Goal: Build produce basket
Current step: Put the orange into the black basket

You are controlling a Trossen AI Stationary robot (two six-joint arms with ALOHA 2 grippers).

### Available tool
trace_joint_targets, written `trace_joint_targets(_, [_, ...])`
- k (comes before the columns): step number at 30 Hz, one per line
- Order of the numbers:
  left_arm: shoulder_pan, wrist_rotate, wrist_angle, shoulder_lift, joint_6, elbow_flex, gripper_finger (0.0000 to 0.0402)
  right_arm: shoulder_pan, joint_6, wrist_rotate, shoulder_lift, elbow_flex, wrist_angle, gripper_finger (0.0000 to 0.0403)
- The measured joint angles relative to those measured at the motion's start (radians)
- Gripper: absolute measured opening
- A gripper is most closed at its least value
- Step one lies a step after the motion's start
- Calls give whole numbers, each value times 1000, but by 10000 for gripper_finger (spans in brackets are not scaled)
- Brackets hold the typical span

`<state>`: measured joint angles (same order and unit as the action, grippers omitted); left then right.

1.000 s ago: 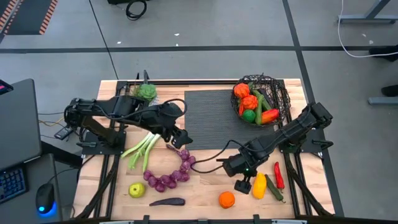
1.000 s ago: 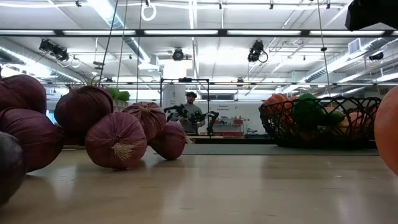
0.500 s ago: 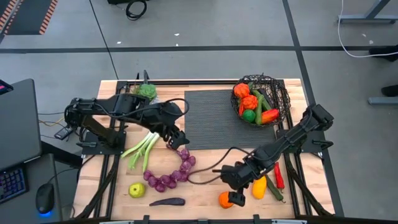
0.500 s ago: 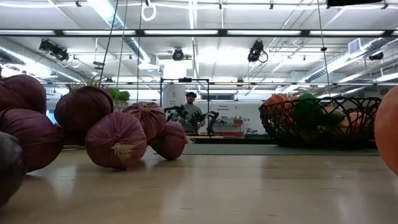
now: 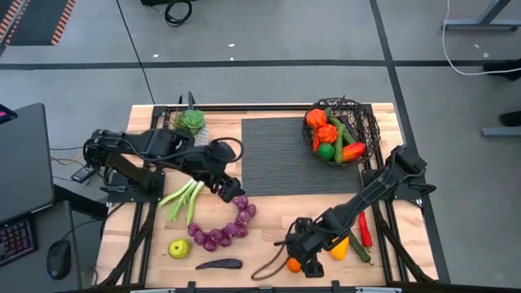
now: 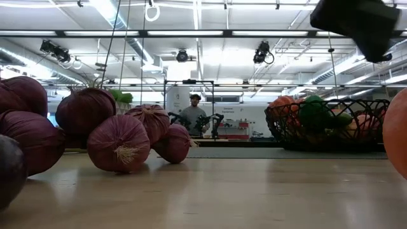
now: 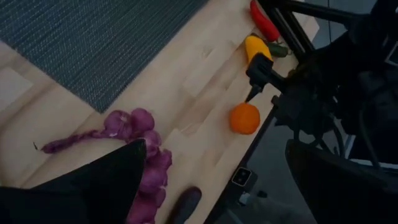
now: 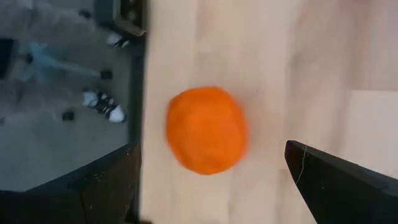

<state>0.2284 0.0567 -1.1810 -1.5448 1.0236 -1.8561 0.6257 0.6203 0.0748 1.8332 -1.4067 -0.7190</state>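
Basket [image 5: 346, 130]: round dark open-weave wire, sat at far right corner of ribbed grey mat [image 5: 273, 155], already stuffed with orange, green and red produce. One smooth round orange [image 5: 291, 264] lay near table's front edge, well clear of basket. Right gripper [image 5: 299, 259] hung over orange, jaws wide, gripped nothing. Left gripper [image 5: 230, 191] was wide open too, empty, beside purple string of bulbs [image 5: 224, 228].

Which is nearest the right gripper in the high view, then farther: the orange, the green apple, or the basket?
From the right gripper:
1. Orange, right at the gripper on the table's front edge.
2. Green apple, front left.
3. Basket, back right corner.
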Motion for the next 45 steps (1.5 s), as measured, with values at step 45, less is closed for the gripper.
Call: trace_joint_targets(45, [108,183,41,-48,348,0,391,-45,-80,-44,32,0,-148,291])
